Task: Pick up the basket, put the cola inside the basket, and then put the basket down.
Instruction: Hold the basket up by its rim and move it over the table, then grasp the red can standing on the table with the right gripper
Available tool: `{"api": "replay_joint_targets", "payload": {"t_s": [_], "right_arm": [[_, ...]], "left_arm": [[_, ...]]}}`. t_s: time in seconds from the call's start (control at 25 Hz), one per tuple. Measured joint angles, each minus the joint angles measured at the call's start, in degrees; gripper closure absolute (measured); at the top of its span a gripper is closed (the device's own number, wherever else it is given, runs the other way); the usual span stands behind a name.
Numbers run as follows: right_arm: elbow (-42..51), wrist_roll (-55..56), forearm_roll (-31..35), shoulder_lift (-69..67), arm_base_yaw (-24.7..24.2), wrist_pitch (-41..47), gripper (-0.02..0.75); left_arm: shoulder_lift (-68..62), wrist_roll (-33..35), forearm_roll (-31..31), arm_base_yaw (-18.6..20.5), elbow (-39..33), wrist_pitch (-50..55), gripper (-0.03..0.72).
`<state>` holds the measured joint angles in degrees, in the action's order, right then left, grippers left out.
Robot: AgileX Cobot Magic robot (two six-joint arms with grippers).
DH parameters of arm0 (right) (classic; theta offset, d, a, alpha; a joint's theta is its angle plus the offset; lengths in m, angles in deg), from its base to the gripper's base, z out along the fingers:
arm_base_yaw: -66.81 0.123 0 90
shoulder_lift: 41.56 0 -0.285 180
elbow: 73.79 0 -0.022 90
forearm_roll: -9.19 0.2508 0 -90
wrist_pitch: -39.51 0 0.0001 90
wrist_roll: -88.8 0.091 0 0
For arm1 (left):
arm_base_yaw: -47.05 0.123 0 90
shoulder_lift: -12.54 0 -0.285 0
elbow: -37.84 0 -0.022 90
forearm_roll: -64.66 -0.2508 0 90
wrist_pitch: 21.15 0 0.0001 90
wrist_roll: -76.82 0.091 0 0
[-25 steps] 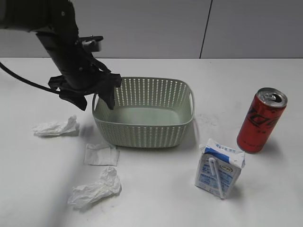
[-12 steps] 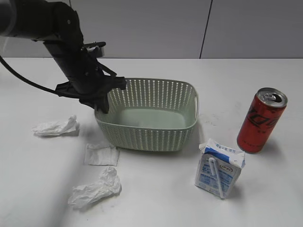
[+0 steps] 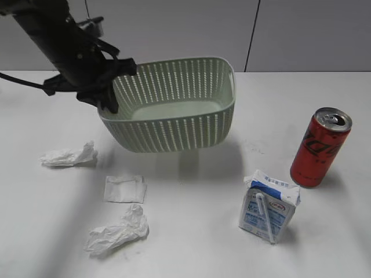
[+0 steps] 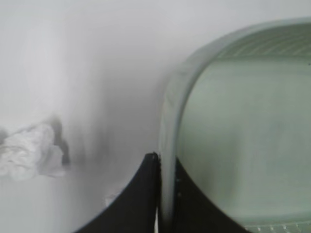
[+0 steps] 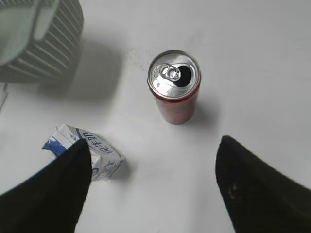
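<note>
The pale sage-green basket (image 3: 174,110) hangs in the air above the table, tilted, empty inside. My left gripper (image 3: 107,95) is shut on its left rim; in the left wrist view the jaws (image 4: 165,167) pinch the basket wall (image 4: 243,136). The red cola can (image 3: 320,147) stands upright on the table at the right, apart from the basket. The right wrist view shows the can (image 5: 175,87) from above, with my right gripper (image 5: 153,167) open and empty above the table near it. A corner of the basket (image 5: 39,34) shows at that view's top left.
A white-and-blue milk carton (image 3: 268,207) stands in front of the can, also in the right wrist view (image 5: 87,150). Crumpled white tissues lie at the left (image 3: 68,155), front left (image 3: 116,231), with a flat one (image 3: 124,189) between. One tissue (image 4: 26,153) shows in the left wrist view.
My left gripper closed on the basket's left rim and lifted it off the table, up and slightly left. The can, carton and tissues have not moved.
</note>
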<state>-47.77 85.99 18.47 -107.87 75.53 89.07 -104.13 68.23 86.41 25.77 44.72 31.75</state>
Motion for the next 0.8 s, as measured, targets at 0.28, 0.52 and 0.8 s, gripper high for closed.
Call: {"api": "replay_joint_targets", "payload": {"t_s": [0.28,0.52,0.8], "right_arm": [[-4.4,-0.8,0.1,-12.9,0.0,-0.6,0.059],[-8.4,0.1,0.5,-21.2,0.0,-0.7,0.059],[-10.1,2.4,-1.9,-27.2,0.0,-1.6,0.059]], "left_arm": [[2.2,-0.1,-4.8,1.7,0.0,3.2,0.685],[2.2,-0.1,-5.0,1.5,0.0,3.3,0.685],[2.2,-0.1,-5.2,1.5,0.0,3.0,0.685]]}}
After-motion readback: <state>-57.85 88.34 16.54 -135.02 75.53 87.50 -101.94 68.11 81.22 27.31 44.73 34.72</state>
